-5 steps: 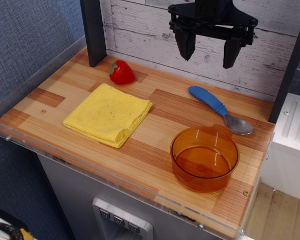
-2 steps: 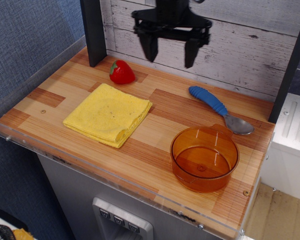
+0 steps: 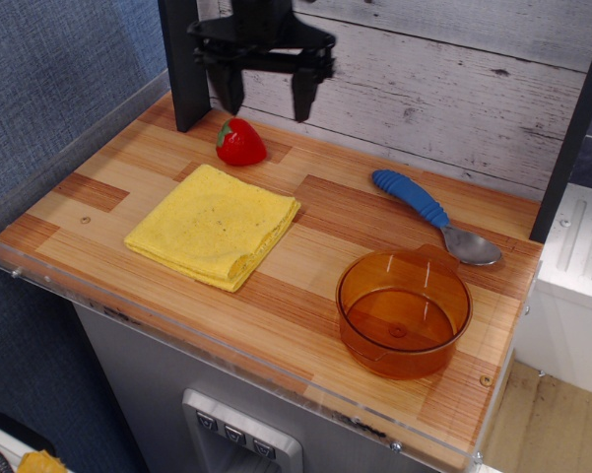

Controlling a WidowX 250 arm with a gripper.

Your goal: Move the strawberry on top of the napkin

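The red strawberry (image 3: 240,143) with a green cap lies on the wooden table at the back left, just beyond the far corner of the napkin. The yellow folded napkin (image 3: 214,224) lies flat on the left half of the table. My black gripper (image 3: 267,104) hangs open and empty in the air, above and slightly right of the strawberry, its two fingers pointing down and apart.
A blue-handled spoon (image 3: 435,217) lies at the back right. An orange transparent bowl (image 3: 403,311) stands at the front right. A dark post (image 3: 184,64) rises at the back left beside the gripper. A clear rim (image 3: 227,350) edges the wooden table.
My gripper has moved left along the back wall, from above the spoon side to above the strawberry. It has stayed open. Nothing on the table has moved.
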